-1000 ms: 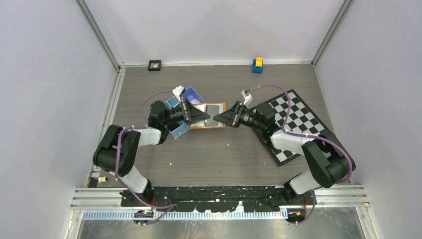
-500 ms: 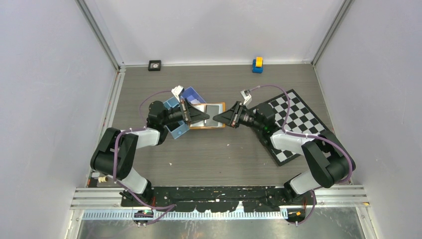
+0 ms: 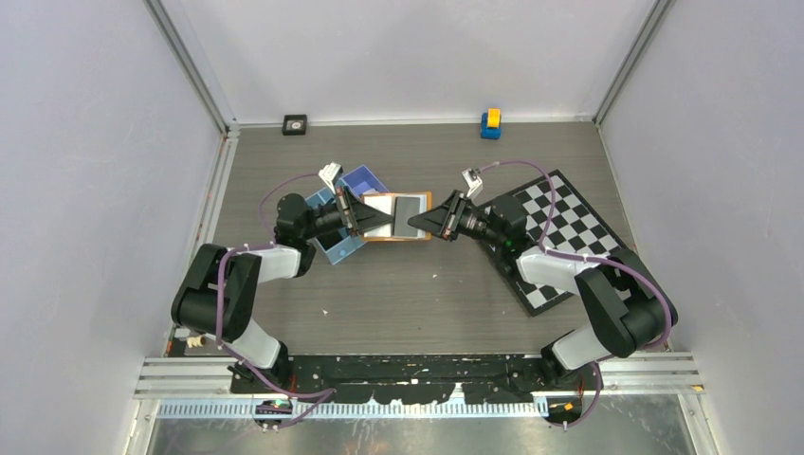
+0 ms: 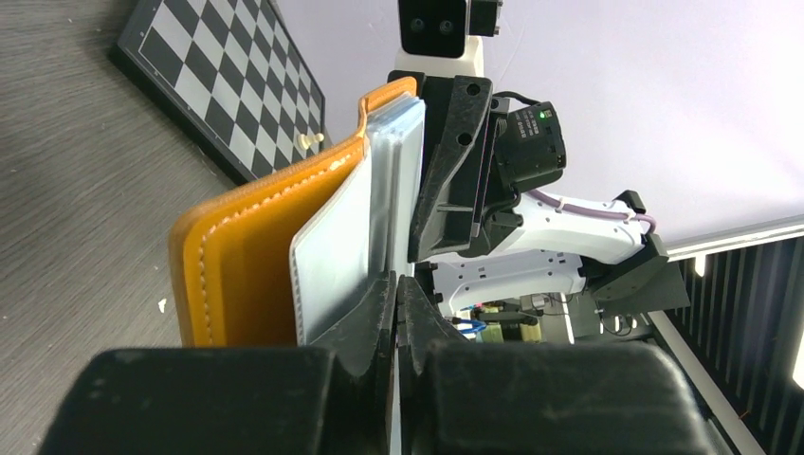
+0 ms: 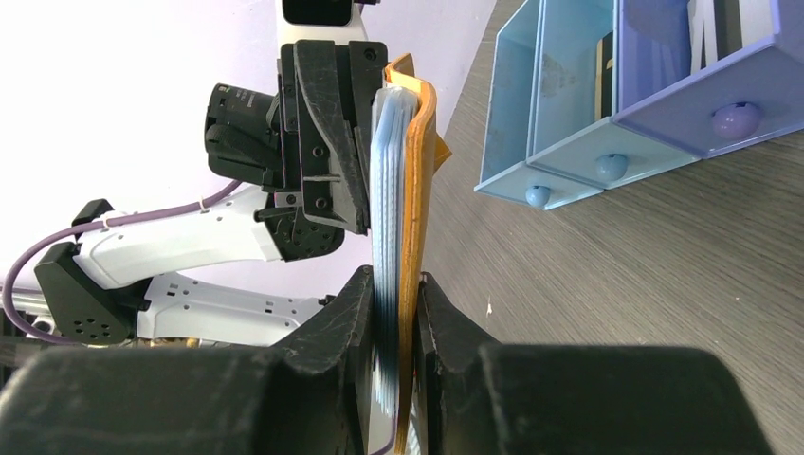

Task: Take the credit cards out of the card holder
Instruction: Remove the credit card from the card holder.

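Observation:
The orange card holder [image 3: 417, 197] hangs open above the table between my two grippers. My right gripper [image 3: 415, 226] is shut on its right edge: in the right wrist view my right gripper [image 5: 396, 284] clamps the orange wall [image 5: 417, 190] together with the stack of pale blue plastic sleeves [image 5: 387, 190]. My left gripper [image 3: 389, 224] meets it from the left. In the left wrist view my left gripper [image 4: 396, 289] is shut, with a thin pale edge in the slit. No credit card sticks out of the card holder [image 4: 246, 246].
A blue three-compartment tray [image 3: 365, 178] lies behind and under the left gripper and shows in the right wrist view [image 5: 607, 123]. A chessboard [image 3: 559, 227] lies under the right arm, with a white pawn [image 4: 305, 139] on it. A yellow-blue toy [image 3: 490, 123] and a black block [image 3: 295, 124] sit at the back wall.
My left gripper opened briefly, shut again and drew back a little to the left. The card holder shifted slightly toward the back. The right gripper stayed clamped.

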`<act>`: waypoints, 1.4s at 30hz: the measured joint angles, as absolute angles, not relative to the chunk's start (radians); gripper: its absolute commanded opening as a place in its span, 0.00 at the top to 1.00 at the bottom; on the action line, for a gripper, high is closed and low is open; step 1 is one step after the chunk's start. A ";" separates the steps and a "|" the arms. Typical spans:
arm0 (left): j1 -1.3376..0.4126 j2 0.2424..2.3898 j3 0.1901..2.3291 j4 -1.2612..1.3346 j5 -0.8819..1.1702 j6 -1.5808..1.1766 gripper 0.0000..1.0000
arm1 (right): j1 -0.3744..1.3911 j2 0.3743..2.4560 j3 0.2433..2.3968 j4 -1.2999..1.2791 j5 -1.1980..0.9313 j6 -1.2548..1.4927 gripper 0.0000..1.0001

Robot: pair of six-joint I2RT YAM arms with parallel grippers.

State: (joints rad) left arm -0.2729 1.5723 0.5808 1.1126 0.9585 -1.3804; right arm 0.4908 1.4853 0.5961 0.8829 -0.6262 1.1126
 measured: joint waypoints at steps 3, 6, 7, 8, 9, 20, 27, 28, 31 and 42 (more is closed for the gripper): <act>-0.270 1.572 0.579 1.118 0.957 -1.383 0.94 | 0.487 1.485 0.595 0.883 -0.624 1.113 0.86; -0.270 1.572 0.579 1.127 0.958 -1.385 0.83 | 0.485 1.485 0.595 0.883 -0.625 1.114 0.85; -0.270 1.572 0.579 1.128 0.958 -1.385 0.82 | 0.485 1.485 0.595 0.883 -0.625 1.116 0.85; -0.271 1.572 0.579 1.129 0.958 -1.385 0.82 | 0.484 1.485 0.595 0.884 -0.626 1.119 0.85; -0.273 1.572 0.579 1.130 0.958 -1.385 0.80 | 0.484 1.486 0.595 0.884 -0.627 1.121 0.85; -0.284 1.468 0.589 0.837 0.921 -1.208 0.78 | 0.484 1.486 0.591 0.891 -0.631 1.129 0.86; -0.312 1.441 0.617 0.720 0.907 -1.121 0.85 | 0.485 1.495 0.591 0.896 -0.635 1.129 0.87; -0.314 1.441 0.617 0.715 0.908 -1.116 0.86 | 0.485 1.498 0.591 0.897 -0.637 1.129 0.87; -0.316 1.442 0.617 0.707 0.908 -1.113 0.91 | 0.488 1.503 0.591 0.896 -0.638 1.128 0.89; -0.316 1.442 0.617 0.682 0.897 -1.095 0.89 | 0.499 1.503 0.625 0.798 -0.626 1.069 0.90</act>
